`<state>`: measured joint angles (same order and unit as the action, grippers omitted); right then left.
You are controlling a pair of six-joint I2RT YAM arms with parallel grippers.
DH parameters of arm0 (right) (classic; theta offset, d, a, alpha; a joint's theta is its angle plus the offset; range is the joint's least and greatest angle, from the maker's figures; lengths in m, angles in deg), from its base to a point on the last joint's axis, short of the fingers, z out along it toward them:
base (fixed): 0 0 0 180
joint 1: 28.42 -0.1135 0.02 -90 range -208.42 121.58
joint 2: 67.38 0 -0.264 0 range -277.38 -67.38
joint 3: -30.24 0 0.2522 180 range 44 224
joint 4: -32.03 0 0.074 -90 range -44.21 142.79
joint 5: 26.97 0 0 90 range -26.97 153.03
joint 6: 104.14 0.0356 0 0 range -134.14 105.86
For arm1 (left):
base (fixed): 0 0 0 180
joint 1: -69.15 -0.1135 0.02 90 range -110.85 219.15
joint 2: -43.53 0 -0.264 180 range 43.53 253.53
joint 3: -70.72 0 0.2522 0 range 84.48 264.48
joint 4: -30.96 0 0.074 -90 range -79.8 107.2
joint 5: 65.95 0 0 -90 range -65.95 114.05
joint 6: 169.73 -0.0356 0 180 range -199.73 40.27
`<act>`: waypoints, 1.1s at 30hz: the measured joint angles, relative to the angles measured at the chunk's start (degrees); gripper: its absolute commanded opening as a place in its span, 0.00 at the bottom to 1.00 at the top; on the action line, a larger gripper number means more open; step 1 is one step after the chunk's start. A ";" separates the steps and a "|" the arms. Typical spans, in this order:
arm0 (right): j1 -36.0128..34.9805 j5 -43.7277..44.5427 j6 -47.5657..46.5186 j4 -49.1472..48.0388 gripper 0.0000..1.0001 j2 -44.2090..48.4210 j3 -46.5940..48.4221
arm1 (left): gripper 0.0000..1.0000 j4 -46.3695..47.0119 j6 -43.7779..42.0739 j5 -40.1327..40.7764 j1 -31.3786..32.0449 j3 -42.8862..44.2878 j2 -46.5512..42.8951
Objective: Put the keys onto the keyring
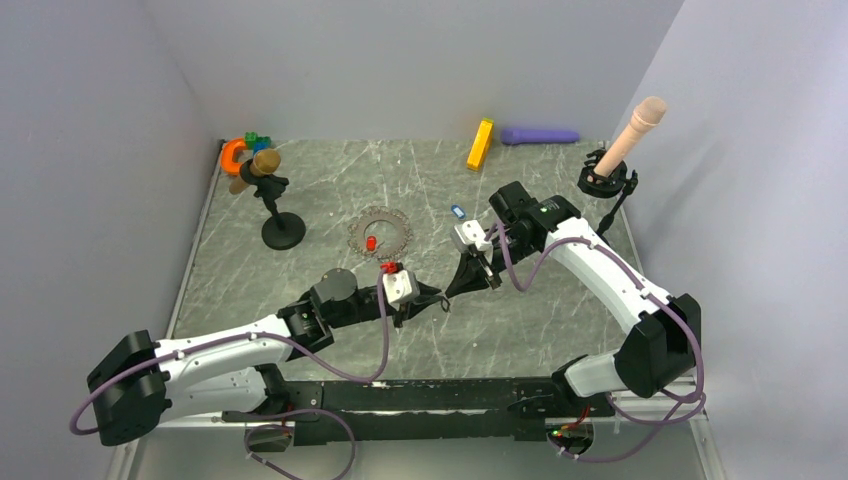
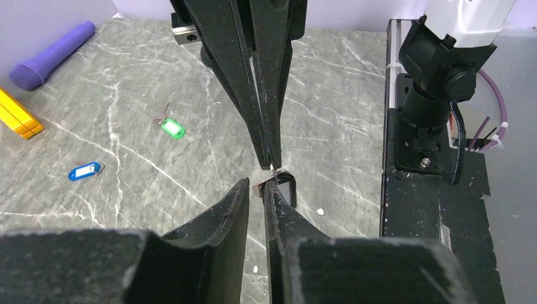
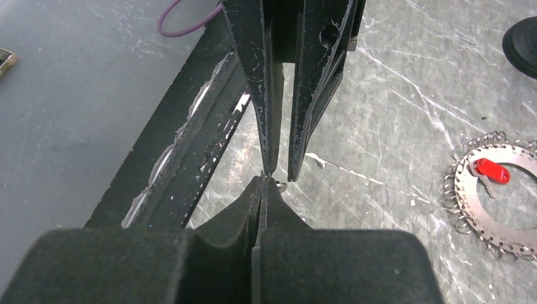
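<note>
Near the keyring (image 1: 393,226), the right gripper (image 3: 262,183) is squeezed shut. I cannot tell if the left gripper (image 2: 256,187) grips anything; it half hides the black key (image 2: 286,190).

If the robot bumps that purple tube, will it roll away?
Probably; the purple tube looks round and lies on its side, so a sideways bump would likely roll it. One end looks fatter, so it might curve.

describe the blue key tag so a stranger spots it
On the grey marble tabletop, find the long yellow block at the back. Just on its near side lies the small blue oblong key tag; the red oblong tag sits on the toothed grey ring.
</note>
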<state>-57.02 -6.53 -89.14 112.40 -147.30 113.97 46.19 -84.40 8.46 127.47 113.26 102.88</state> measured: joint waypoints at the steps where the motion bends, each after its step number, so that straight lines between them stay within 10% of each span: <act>1: 0.00 0.00 0.02 -0.02 0.00 0.00 0.00 | 0.20 -0.17 0.04 0.00 0.00 0.09 0.13; 33: 0.07 0.02 0.66 -0.20 0.00 0.00 0.00 | 0.23 -1.31 2.60 -0.61 0.09 0.07 -2.23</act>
<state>-56.95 -6.50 -88.49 112.20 -147.30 113.97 44.88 -81.80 7.85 127.56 113.32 100.65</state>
